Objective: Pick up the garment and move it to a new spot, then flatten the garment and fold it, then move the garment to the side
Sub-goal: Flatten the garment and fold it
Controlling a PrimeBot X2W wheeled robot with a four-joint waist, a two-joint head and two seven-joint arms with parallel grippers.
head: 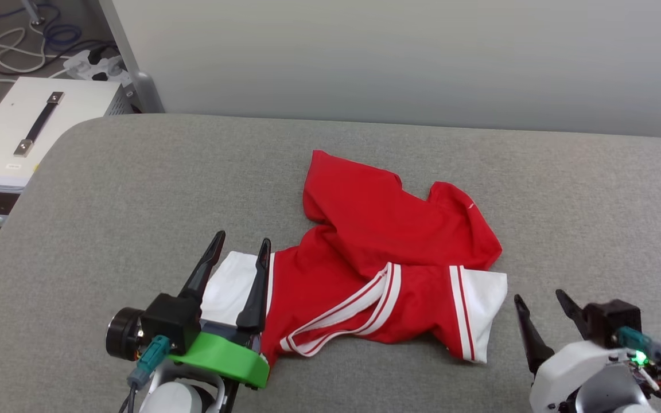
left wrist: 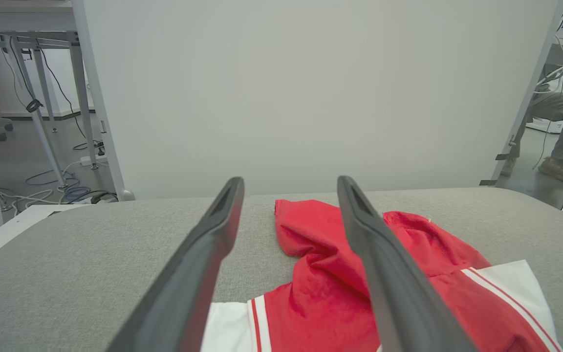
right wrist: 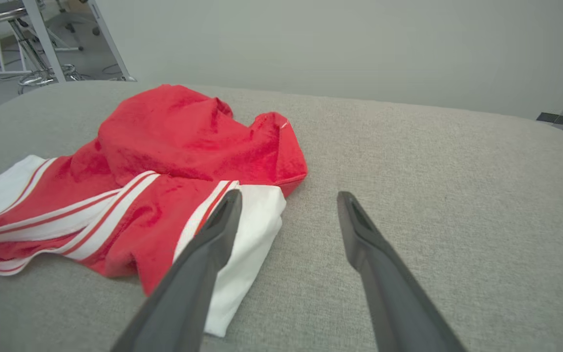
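Observation:
The garment [head: 376, 252], a red jersey with white sleeves and striped trim, lies crumpled in the middle of the grey table [head: 107, 189]. Its body is bunched and folded over itself, with the collar toward me. My left gripper [head: 241, 240] is open above the white left sleeve, its fingers straddling the sleeve's edge; the left wrist view shows the garment [left wrist: 320, 293] under and beyond the left gripper [left wrist: 289, 183]. My right gripper [head: 539, 297] is open just right of the white right sleeve. From the right wrist, the garment [right wrist: 174, 161] lies left of the right gripper [right wrist: 286, 198].
A white case with a black handle [head: 26, 129] stands off the table's left edge, with cables and a power strip [head: 92, 63] on the floor behind. A pale wall [head: 422, 57] backs the table. A seated person's leg [left wrist: 562, 129] shows far right in the left wrist view.

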